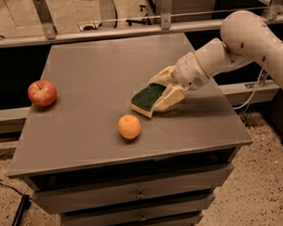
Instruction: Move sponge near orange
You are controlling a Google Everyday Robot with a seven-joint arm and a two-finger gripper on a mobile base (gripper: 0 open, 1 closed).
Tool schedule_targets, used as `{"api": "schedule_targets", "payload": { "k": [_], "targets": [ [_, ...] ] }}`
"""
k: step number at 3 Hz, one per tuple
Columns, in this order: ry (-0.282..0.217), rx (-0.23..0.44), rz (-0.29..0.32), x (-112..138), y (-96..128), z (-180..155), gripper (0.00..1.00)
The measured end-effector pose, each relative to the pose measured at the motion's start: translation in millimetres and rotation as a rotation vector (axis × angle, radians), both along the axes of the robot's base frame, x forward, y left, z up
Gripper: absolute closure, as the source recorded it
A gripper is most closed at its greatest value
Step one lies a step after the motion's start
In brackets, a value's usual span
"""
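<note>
My claw [154, 94] reaches in from the right, low over the right-hand part of a grey table top [93, 65]. Its two pale fingers [170, 98] are opening around the sponge [145, 97], one along the far edge and one along the near edge. The sponge shows a dark green top over a pale yellow base. It sits tilted, with its left corner down at the table surface. The orange [129, 127] lies on the table just in front of the sponge and a little to its left. The two are near each other but apart. A red apple [42, 92] rests close to the table's left edge, well apart from both.

The only containers are the drawers [135, 195] stacked under the table top. They are closed, so I cannot tell what they hold.

My white arm [244, 41] comes down from the upper right corner. Behind the table runs a metal rail [106, 32] with upright posts. The floor [270, 185] to the right is speckled, and a dark cable [4, 182] trails on the floor at lower left.
</note>
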State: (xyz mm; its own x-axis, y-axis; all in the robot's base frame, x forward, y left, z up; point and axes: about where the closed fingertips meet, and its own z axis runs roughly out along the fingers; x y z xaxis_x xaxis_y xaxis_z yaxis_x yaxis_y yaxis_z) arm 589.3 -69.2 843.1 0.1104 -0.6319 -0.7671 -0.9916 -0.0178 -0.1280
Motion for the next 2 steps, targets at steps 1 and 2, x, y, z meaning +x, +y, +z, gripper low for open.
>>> {"api": "schedule_targets", "payload": {
  "k": [1,2],
  "targets": [
    [0.004,0.0,0.002,-2.8,0.6,0.1,0.0],
    [0.001,-0.006,-0.004,-2.9,-3.0,1.7,0.0]
  ]
}}
